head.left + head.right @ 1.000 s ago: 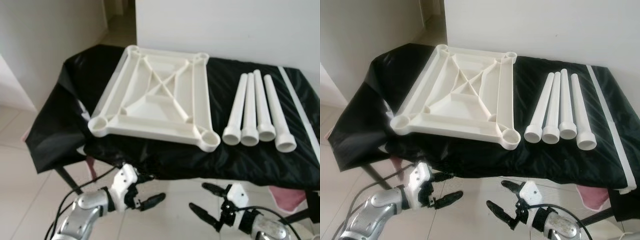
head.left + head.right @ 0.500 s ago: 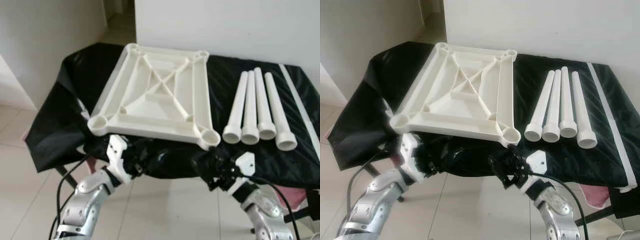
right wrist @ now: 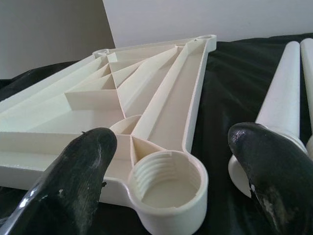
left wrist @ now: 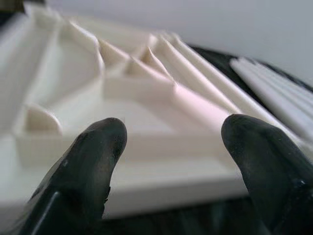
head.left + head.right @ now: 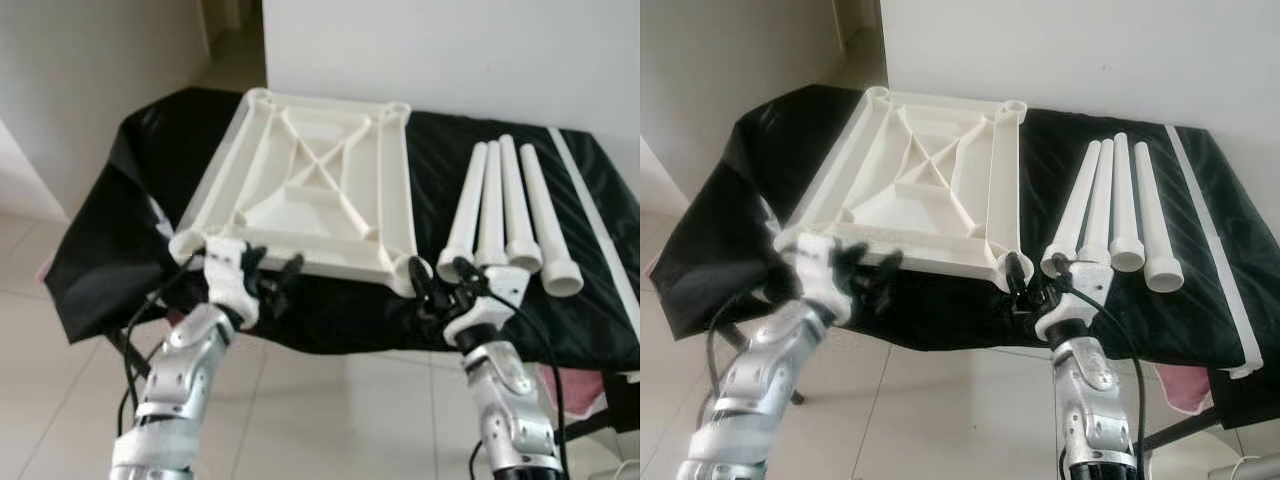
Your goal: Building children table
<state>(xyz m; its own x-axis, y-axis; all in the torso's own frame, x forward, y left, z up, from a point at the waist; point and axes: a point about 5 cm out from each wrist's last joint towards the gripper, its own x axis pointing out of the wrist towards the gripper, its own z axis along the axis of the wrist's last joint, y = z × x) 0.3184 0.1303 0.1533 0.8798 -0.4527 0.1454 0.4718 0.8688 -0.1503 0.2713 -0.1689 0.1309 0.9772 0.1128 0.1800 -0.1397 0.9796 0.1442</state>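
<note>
Head views: tabletop (image 5: 310,195) lies upside down on a black cloth (image 5: 120,230), ribs up, threaded sockets at the corners. Four legs (image 5: 505,215) lie side by side on the cloth just right of it, wide ends toward the robot. None fitted yet, so assembly hasn't started; this reads as the approach before the first grasp.

Left gripper (image 5: 268,275) is up at the near edge of the tabletop, close to the near-left corner, fingers spread, holding nothing. Right gripper (image 5: 1032,278) sits between the near-right socket (image 5: 1008,268) and the closest leg end, also spread and empty.

Left wrist view: both fingertips (image 4: 95,147) apart, with the tabletop's near rim and ribs just ahead. Contact with the rim can't be confirmed.

Right wrist view: fingers (image 3: 80,164) wide apart, framing the near-right socket (image 3: 166,181); inner threads clearly visible. End of the nearest leg (image 3: 281,117) sits just beside the far finger.

Next move, my read: right gripper shifts onto the nearest leg, closes on it, stands it upright over that socket and screws it in. Left likely clamps the rim to stop the top sliding on the cloth. Thread alignment is the tricky part.
</note>
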